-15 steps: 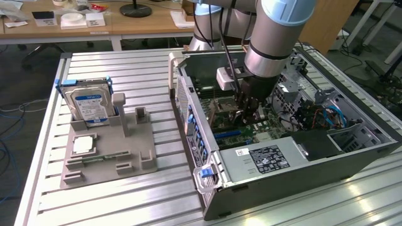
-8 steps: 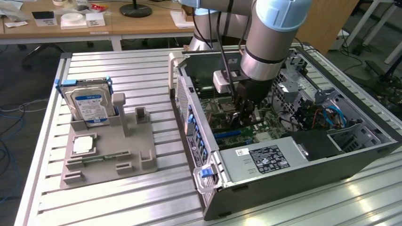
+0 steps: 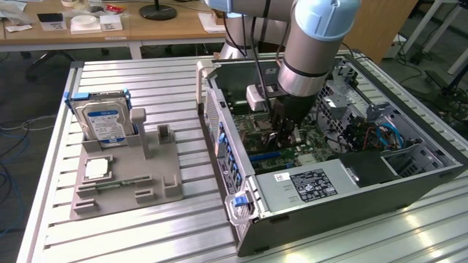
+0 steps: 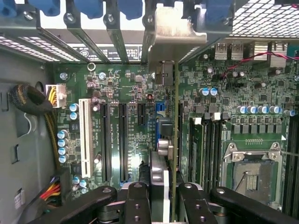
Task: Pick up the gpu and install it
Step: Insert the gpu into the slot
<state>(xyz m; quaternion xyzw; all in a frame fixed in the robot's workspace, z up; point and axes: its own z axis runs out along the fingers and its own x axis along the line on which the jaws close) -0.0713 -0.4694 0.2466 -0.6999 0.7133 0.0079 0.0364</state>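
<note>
The hand (image 4: 159, 198) grips the gpu (image 4: 164, 140) edge-on between its two black fingers (image 4: 136, 200), closed on the card's top edge. In the wrist view the card hangs upright over the motherboard (image 4: 135, 121), its silvery end bracket (image 4: 173, 32) reaching toward the rear slot openings of the case. It sits between the black expansion slots (image 4: 122, 140) and the memory slots (image 4: 205, 144); whether its edge connector has already entered a slot is hard to tell, since the card hides its own lower edge.

To do this step well, the card should stay vertical and parallel to the slot, with the bracket lined up with its opening in the rear wall, and pressure should go straight down, evenly along the length, without twisting against nearby capacitors.

In the exterior view the arm (image 3: 310, 55) reaches down into the open computer case (image 3: 329, 203), which lies on its side on a ribbed aluminium counter (image 3: 161, 235). On the exterior view's left a grey fixture tray (image 3: 124, 181) holds a blue-labelled hard drive (image 3: 102, 123) standing upright. Beyond are a wooden desk (image 3: 146, 27) with small items and a lamp base, and dark floor with cables.
</note>
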